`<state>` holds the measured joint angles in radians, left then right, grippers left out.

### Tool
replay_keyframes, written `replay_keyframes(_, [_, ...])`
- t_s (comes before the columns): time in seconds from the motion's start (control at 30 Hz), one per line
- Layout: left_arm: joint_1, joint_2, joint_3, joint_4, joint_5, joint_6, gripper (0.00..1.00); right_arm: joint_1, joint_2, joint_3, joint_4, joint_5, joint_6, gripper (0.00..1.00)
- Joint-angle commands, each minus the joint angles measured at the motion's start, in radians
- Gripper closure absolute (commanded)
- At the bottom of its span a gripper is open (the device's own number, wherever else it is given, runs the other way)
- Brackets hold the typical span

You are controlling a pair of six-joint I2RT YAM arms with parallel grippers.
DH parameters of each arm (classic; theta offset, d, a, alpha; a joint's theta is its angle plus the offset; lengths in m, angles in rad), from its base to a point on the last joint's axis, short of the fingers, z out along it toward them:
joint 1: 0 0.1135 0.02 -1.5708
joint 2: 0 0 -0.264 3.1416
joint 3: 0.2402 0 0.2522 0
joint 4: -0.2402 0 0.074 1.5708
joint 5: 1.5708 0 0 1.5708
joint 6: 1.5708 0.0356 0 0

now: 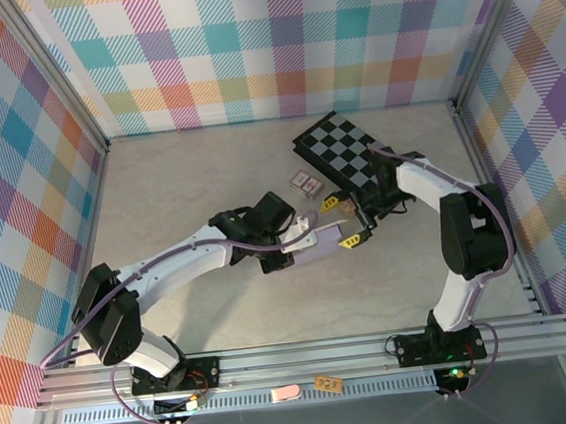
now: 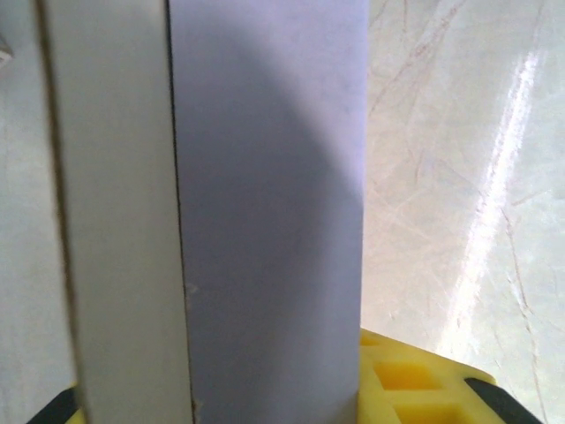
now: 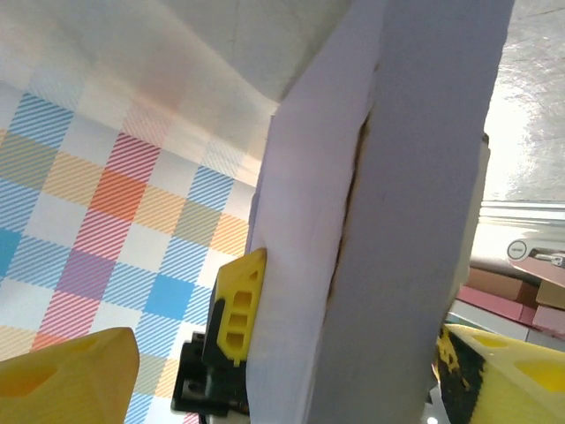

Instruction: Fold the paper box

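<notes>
A: What is on the left?
B: The left gripper [image 1: 291, 243] pinches the paper box [image 2: 265, 221] on 2 sides, over the middle of the worktop [image 1: 180, 182].
A: And on the right?
B: The right gripper [image 1: 344, 223] is wide open around the box's end, not squeezing it.
A: How can it fold well?
B: I think the left one must hold tight while the right one slowly pushes a flap along its crease.
A: Any words to read?
B: No, I can read none.

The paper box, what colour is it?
Pale lavender; the paper box shows best in the left wrist view.
</notes>
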<state>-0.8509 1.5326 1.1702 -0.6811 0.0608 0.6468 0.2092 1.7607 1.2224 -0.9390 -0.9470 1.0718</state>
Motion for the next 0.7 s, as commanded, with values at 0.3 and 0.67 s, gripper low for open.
replay_keyframes(0.3, [0.070, 0.001, 0.052, -0.242, 0.160, 0.042, 0.69, -0.059, -0.146, 0.154, -0.119, 0.196, -0.275, 0.26])
replay_keyframes(0.67, [0.144, 0.017, 0.022, -0.259, 0.147, 0.075, 0.68, 0.156, -0.456, -0.064, 0.211, 0.557, -0.978, 0.70])
